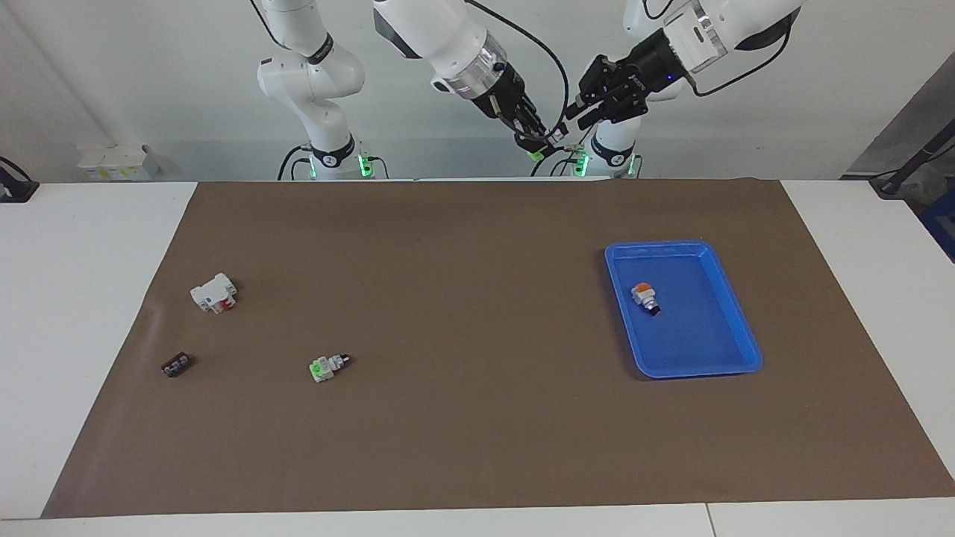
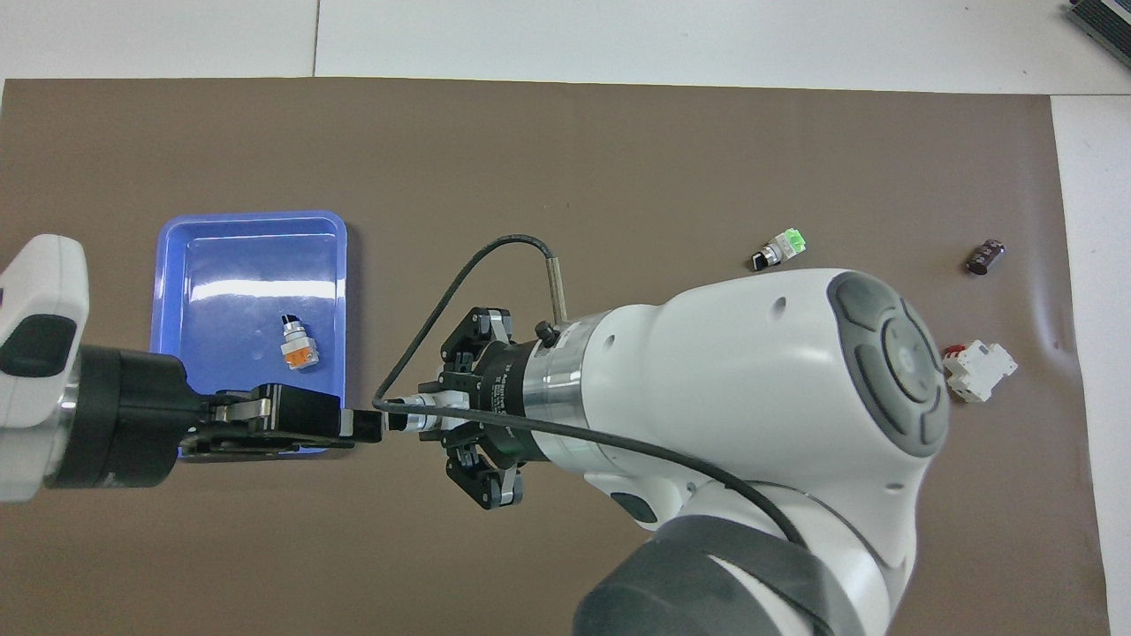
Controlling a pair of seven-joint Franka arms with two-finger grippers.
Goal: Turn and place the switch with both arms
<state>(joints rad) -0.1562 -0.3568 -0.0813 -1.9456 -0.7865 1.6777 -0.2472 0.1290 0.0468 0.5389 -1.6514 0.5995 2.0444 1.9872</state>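
My right end effector (image 1: 539, 140) (image 2: 422, 415) is up in the air over the brown mat (image 1: 477, 298), clamped tight on the switch (image 1: 556, 136) (image 2: 405, 423), outer links splayed to the sides. My left end effector (image 1: 576, 113) (image 2: 367, 426) comes in slanting down from the left arm's end & meets the switch head-on. From above, its tip is right at the switch's black end. It's not yet clamped on that end.

The switch is airborne btw the two end effectors & lies tilted, black end up. Its silver-and-black cylindrical tip points at my left end effector. The pale green part shows just under my right one in the facing view, w/ the white body mostly hidden in the grip.

On the mat, toward the right arm's end of the worktop (image 1: 89, 298):
- A white block w/ a red part (image 1: 214, 292) (image 2: 979, 371).
- A small black component (image 1: 175, 365) (image 2: 984, 256), farther from me than the block.
- The brighter-green switch (image 1: 328, 367) (image 2: 779, 248), lying on its side more toward the middle, well apart from both.

Toward the left arm's end sits the blue tray (image 1: 701, 328) (image 2: 247, 265), w/ the orange-topped switch (image 1: 645, 297) (image 2: 297, 346) lying in it, clear of the walls.

In the way: from above, my right arm's wrist & its black cable cross over the switch. My left wrist covers the tray's corner nearest me. The air btw the held switch & the tray holds only my left arm.
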